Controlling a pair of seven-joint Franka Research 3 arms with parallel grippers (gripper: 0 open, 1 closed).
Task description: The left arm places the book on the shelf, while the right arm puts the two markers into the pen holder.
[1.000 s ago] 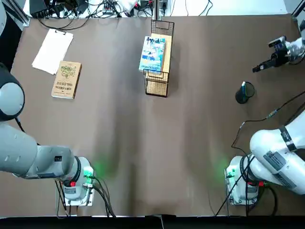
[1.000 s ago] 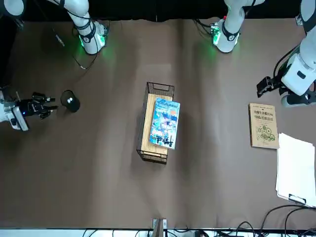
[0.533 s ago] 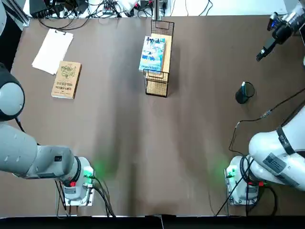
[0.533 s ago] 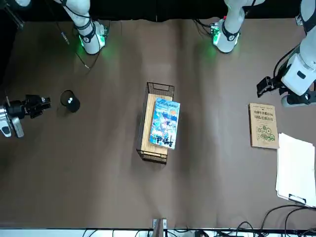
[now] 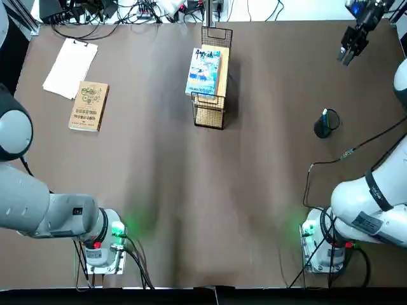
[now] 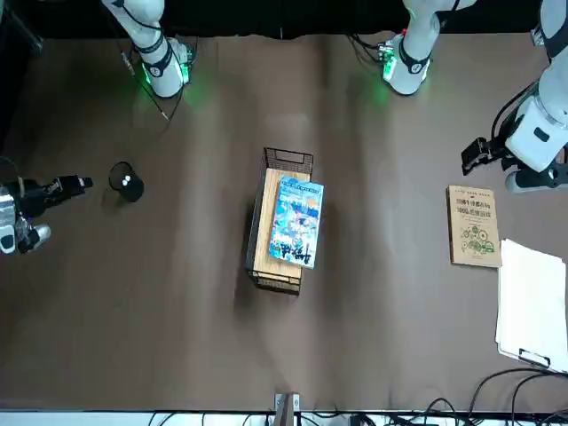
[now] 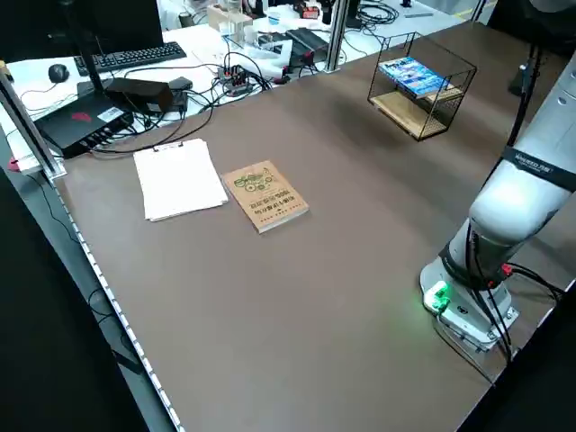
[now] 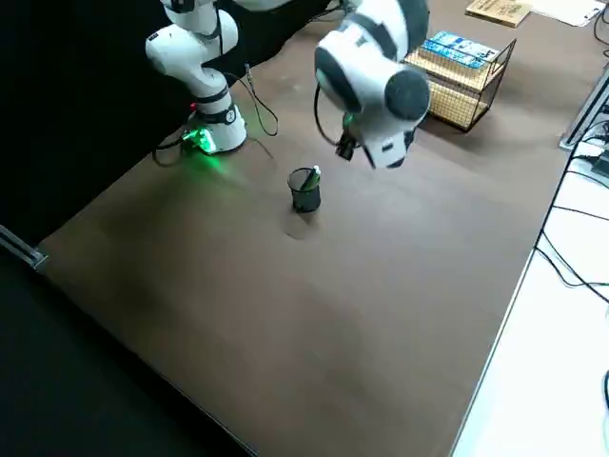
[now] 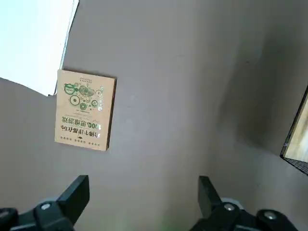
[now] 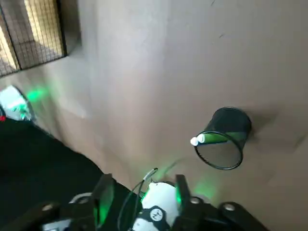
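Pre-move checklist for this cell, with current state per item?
1. Book on the shelf: ok, lying on it.
2. Markers in the pen holder: ok, two ends at its rim.
3. Pen holder upright: ok, standing on its base.
4. Left gripper empty: ok, open over the table near the tan book.
5. Right gripper empty: ok, open, clear of the pen holder.
6. Book fully within the shelf's edges: not ok, it overhangs one long side.
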